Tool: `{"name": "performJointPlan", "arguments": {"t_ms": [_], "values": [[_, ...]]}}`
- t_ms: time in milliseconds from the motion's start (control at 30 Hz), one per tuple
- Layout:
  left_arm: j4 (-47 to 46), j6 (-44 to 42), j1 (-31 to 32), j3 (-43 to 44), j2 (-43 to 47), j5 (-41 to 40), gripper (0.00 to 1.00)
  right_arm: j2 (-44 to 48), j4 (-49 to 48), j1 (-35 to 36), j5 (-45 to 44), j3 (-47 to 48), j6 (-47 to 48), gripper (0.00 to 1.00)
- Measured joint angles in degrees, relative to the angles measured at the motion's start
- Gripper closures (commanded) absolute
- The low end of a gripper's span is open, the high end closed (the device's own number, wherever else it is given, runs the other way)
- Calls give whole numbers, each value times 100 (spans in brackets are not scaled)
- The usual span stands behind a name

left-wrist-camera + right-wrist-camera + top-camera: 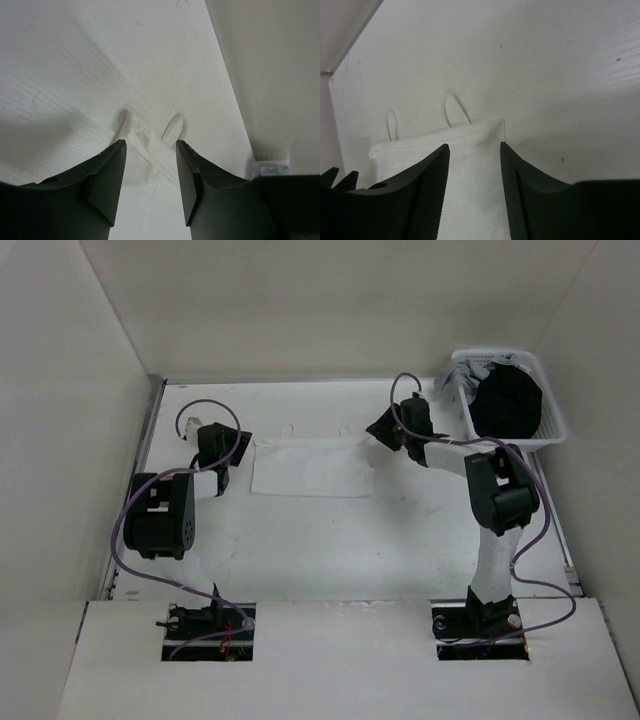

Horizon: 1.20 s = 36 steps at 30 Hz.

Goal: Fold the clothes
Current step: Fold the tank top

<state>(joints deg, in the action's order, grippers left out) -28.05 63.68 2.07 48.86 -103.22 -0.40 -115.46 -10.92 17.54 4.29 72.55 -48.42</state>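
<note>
1. The white table (330, 540) carries the work. Its middle is where both arms can reach, which is likely why the folding happens there.
2. The white garment (310, 468) lies flat on the far half of the table, between the two arms. It forms a neat wide rectangle that looks already doubled over, so I judge the fold to be well along.
3. The white basket (553, 430) sits in the far right corner, well apart from the garment. It holds a black garment (507, 398) and a grey cloth (472, 375), seemingly parked there out of the way.
4. The left gripper (150, 145) hovers at the garment's left edge. Its jaws are partly spread and grip nothing — a corner of cloth and a string loop lie on the table just beyond the fingertips.
5. The right gripper (473, 146) hangs over the garment's right end, jaws likewise parted and empty. The fabric shows below and between them, though contact cannot be told.
6. Two thin strap loops (451, 94) poke out past the garment's far edge and rest loose on the table — tucking them in may be what is left.
</note>
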Motion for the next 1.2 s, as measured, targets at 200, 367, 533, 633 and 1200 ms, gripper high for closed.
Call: {"name": "performJointPlan", "arguments": {"t_ms": [200,367,533,633,1200], "values": [[-162,-131,59,-1740,1641,-111,68,1163,-461,138,-245,-1429,98,74],[103,-356,188,-2702,2417,26,66,2310,-728,522,-415,-2780,151,92],[341,-463,133,-3036,2511,302,64,2752,-772,905,-485,-3515,199,74],[262,-479,133,-3010,2398,398,70,2879,-774,944,-529,-3738,216,63],[-55,-299,105,-2780,1792,417,94,2490,-892,1099,-553,-3733,151,55]]}}
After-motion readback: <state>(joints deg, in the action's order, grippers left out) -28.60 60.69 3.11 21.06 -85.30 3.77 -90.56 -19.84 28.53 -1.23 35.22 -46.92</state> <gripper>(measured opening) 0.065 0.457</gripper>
